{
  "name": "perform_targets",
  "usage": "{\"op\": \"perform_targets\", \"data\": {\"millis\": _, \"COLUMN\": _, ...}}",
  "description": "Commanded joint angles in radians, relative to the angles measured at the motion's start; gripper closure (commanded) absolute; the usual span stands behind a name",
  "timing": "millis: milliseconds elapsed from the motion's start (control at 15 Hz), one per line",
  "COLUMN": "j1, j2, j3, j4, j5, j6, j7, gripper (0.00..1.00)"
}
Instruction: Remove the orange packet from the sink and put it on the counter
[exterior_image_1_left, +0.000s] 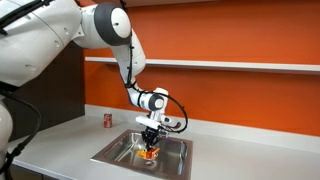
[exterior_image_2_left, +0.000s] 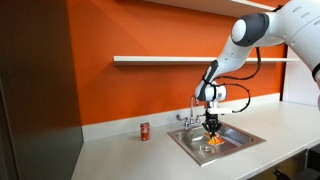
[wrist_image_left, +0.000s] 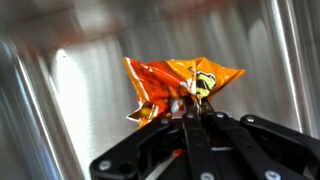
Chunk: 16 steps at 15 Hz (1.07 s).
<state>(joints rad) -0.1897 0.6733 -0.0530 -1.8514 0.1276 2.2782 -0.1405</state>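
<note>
Down in the rectangular stainless-steel sink (exterior_image_1_left: 112, 152), the black claw (wrist_image_left: 192, 108) has closed its jaws on a crumpled edge of the small crinkly orange foil packet (wrist_image_left: 172, 85), which looks light, limp and probably slippery

The packet (wrist_image_left: 175, 80) is crinkly glossy film, bright against the brushed, streaky-shining steel of the sink (wrist_image_left: 60, 110). The gripper (wrist_image_left: 192, 110) looks matt black plastic; the counter (exterior_image_1_left: 240, 150) is smooth pale grey and the wall (exterior_image_2_left: 120, 90) flat matt orange.
</note>
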Motion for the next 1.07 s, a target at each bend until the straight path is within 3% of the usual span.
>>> {"op": "perform_targets", "data": {"millis": 0, "j1": 0.024, "j2": -0.111, "j3": -0.005, "j4": -0.115, "j5": -0.019, "j6": -0.017, "j7": 0.028, "gripper": 0.98}}
{"op": "perform_targets", "data": {"millis": 600, "j1": 0.095, "j2": -0.340, "j3": 0.008, "j4": -0.336, "j5": -0.032, "j6": -0.032, "j7": 0.042, "gripper": 0.98}}
{"op": "perform_targets", "data": {"millis": 1000, "j1": 0.162, "j2": -0.494, "j3": 0.045, "j4": -0.411, "j5": -0.029, "j6": -0.107, "j7": 0.044, "gripper": 0.98}}
